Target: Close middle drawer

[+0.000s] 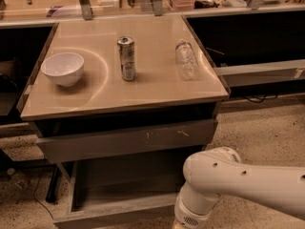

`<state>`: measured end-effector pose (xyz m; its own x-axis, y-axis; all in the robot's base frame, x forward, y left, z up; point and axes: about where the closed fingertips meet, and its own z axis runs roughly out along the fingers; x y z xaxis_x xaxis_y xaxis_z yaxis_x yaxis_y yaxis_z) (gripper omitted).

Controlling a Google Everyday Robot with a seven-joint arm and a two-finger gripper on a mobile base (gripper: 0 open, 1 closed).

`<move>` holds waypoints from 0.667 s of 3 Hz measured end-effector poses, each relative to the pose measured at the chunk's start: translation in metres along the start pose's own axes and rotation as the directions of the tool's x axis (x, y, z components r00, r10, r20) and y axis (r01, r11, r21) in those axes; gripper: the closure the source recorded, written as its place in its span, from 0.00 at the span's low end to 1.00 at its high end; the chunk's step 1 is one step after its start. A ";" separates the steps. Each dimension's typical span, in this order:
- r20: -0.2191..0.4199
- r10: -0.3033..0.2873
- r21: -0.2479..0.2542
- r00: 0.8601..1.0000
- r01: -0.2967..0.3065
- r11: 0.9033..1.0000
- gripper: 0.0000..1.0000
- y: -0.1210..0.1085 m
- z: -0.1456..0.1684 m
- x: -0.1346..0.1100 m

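Note:
The middle drawer (109, 215) is pulled out at the bottom of the cabinet, and its bare grey-brown tray is empty. Above it is the taller grey drawer front with pale scratch marks (128, 140), standing slightly out from the cabinet. My white arm (238, 180) reaches in from the right. Its wrist (193, 213) hangs over the right end of the middle drawer's front. My gripper is below the wrist, past the bottom edge of the view, so it does not show.
On the tan cabinet top (157, 87) stand a white bowl (62, 68), an upright can (127, 58) and a clear plastic bottle (186, 59) lying down. Dark counters flank the cabinet on both sides. Speckled floor lies to the right.

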<state>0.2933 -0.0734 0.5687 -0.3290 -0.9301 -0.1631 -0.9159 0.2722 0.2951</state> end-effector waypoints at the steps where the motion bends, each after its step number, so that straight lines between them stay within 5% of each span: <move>1: 0.017 0.020 -0.015 1.000 -0.020 1.000 1.00 -0.001 0.019 -0.001; 2: 0.056 0.110 -0.007 0.992 -0.109 0.994 1.00 -0.030 0.058 0.002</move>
<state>0.3073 -0.0693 0.5050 -0.4398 -0.8794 -0.1824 -0.8728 0.3706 0.3176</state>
